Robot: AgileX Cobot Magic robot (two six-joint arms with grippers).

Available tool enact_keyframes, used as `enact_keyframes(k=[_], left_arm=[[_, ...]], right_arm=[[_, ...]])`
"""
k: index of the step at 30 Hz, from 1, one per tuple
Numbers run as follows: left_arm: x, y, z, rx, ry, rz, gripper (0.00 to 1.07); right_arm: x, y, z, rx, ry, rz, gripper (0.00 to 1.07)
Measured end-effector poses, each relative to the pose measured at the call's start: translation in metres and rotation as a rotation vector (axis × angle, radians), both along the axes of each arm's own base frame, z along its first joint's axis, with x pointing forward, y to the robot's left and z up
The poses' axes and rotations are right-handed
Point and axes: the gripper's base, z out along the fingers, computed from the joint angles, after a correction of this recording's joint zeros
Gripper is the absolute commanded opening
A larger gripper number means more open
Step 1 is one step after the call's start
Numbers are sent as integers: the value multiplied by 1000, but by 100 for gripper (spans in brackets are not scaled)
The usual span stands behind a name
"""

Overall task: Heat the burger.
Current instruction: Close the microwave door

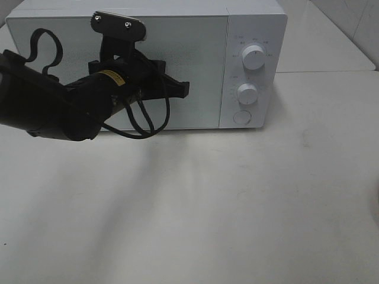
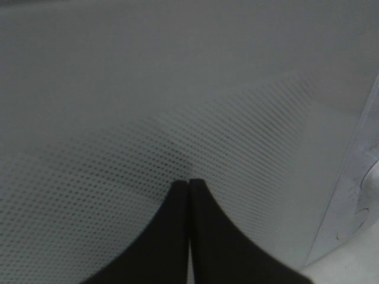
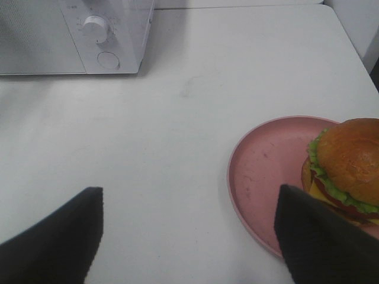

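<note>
white tabletop (image 1: 237,207) carries a microwave (image 1: 177,35) at the back. left claw (image 2: 189,183), pressed together, noses its door (image 1: 195,65). right claw (image 3: 189,236) hangs spread and empty; the burger (image 3: 346,168) sits on a pink plate (image 3: 260,171) beside one finger, so the right arm looks nearer.

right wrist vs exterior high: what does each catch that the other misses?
Right wrist only: the burger on the pink plate, and the open right gripper over bare table. Exterior high only: the left arm with its shut left gripper in front of the microwave door, and the upper knob. Both: the microwave, its lower knob and round button, the white table.
</note>
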Motion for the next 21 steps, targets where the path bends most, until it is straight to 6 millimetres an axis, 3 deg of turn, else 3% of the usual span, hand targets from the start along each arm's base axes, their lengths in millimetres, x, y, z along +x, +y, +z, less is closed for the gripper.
enact_keyframes(k=[9,15,17,18,19,20,21], left_arm=[[-3,-7,0,8,37,-19,0],[-18,-3,11,-43,23,19,0],[-32,-5,15,-47,59,0,17],[-32,-5,15,-47,59,0,17],[-40,-7,17,-33,125,-29,44],[-44,-8,17,-22,167,-45,58],[-44,-8,17,-22,167,-45,58]], right_arm=[[0,0,0,0,0,0,76],[0,0,0,0,0,0,76],[0,0,0,0,0,0,76],[0,0,0,0,0,0,76],[0,0,0,0,0,0,76],[0,0,0,0,0,0,76],[0,0,0,0,0,0,76]])
